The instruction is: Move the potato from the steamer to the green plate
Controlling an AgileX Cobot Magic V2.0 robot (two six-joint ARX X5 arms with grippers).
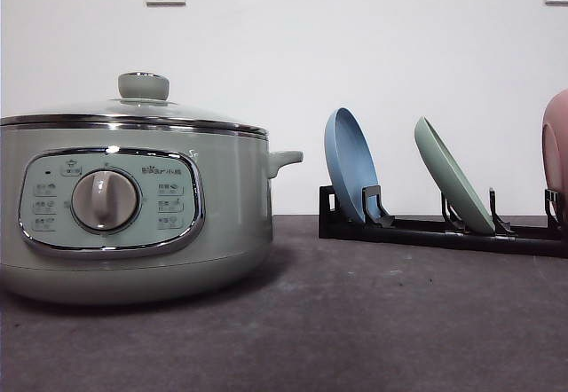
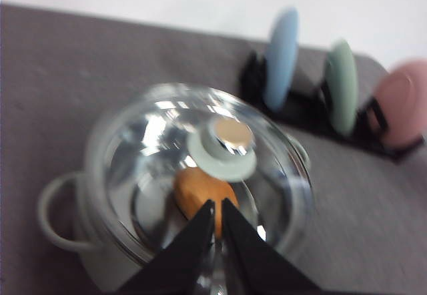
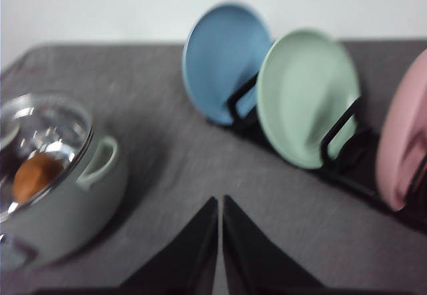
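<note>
The steamer (image 1: 133, 206) stands on the dark grey table (image 1: 373, 321) toward its left edge, control panel and dial facing the front camera, one side handle (image 1: 284, 160) pointing toward the plate rack. Its knobbed glass lid (image 2: 200, 155) is on. Through the glass, the potato (image 2: 200, 195) lies inside the pot; in the left wrist view it reads as an orange oval off-centre beneath the lid knob (image 2: 227, 145), and blur makes its exact long axis hard to tell. It also shows from the right wrist as an orange-brown lump under the lid. Toward the right edge of the table, a black rack (image 1: 426, 231) holds three plates on edge, each tilted back: a blue plate (image 1: 351, 175) nearest the steamer, the green plate (image 1: 453, 179) in the middle slot, and a pink plate (image 1: 556, 152) at the far end. The left gripper (image 2: 216, 205) is held up short of the steamer, its black fingers drawn together to a thin slit, holding nothing. The right gripper (image 3: 219, 201) is held up short of the steamer and rack, fingers likewise nearly touching and empty.
</note>
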